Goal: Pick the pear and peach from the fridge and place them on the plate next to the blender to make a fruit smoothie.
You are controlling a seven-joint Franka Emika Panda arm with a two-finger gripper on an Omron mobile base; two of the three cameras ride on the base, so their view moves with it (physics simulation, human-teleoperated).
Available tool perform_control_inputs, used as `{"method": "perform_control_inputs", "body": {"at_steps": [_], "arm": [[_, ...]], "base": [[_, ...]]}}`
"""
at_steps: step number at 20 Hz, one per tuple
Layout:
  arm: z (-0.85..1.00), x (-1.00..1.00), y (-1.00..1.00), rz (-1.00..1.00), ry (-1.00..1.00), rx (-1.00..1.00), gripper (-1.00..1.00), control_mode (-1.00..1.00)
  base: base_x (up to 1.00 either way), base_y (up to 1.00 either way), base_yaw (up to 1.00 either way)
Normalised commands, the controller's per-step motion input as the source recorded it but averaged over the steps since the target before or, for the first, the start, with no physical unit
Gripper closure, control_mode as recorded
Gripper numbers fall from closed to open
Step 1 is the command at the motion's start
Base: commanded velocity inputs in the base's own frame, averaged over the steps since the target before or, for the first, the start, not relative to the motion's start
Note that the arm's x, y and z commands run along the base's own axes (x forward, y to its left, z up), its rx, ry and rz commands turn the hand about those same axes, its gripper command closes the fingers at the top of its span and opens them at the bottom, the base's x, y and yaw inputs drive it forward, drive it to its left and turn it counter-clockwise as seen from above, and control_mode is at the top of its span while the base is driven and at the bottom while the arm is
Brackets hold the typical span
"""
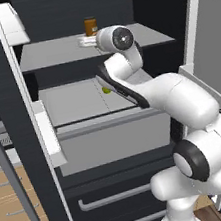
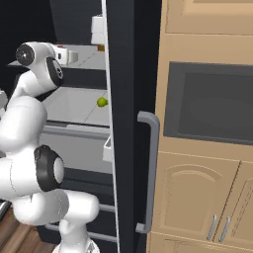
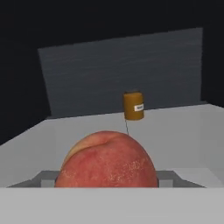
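Note:
The peach [image 3: 107, 159], pinkish-orange, sits close up in the hand view between the two grey fingertips [image 3: 43, 178], which press on its sides. My gripper [image 3: 106, 180] is shut on it, low over the upper shelf [image 1: 137, 40] of the open fridge [image 2: 123, 123]. From the left base the hand [image 1: 87, 41] reaches in over that shelf. The small yellow-green pear [image 1: 106, 89] lies on the shelf below, partly behind my forearm; it also shows from the right base as the pear [image 2: 102, 102]. The plate and the blender are out of view.
An orange-brown jar [image 3: 133, 105] with a dark lid stands farther back on the upper shelf, also seen as the jar [image 1: 90, 26]. Grey drawers [image 1: 121, 197] sit below. The door with white bins [image 1: 46, 138] stands open at left. Wooden cabinets and an oven [image 2: 212, 104] are at right.

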Motion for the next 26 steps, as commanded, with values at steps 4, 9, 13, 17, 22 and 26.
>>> {"method": "perform_control_inputs", "body": {"at_steps": [4,9,13,17,22,26], "arm": [[0.64,-1.00,-0.04,0.00,0.04,0.14,1.00,-1.00],[-0.07,-1.00,-0.20,0.00,0.30,0.03,1.00,-1.00],[-0.96,-1.00,-0.31,0.00,0.48,0.00,1.00,-1.00],[-1.00,-1.00,-0.38,0.00,0.52,0.00,1.00,-1.00],[-0.44,-0.98,-0.03,0.00,0.37,-0.06,1.00,-1.00],[0.00,-0.57,0.00,0.00,0.00,0.00,1.00,-1.00]], "base": [[0.00,0.00,0.00],[0.00,0.00,0.00],[0.00,0.00,0.00],[0.00,0.00,0.00],[0.00,0.00,0.00],[0.00,0.00,0.00]]}}
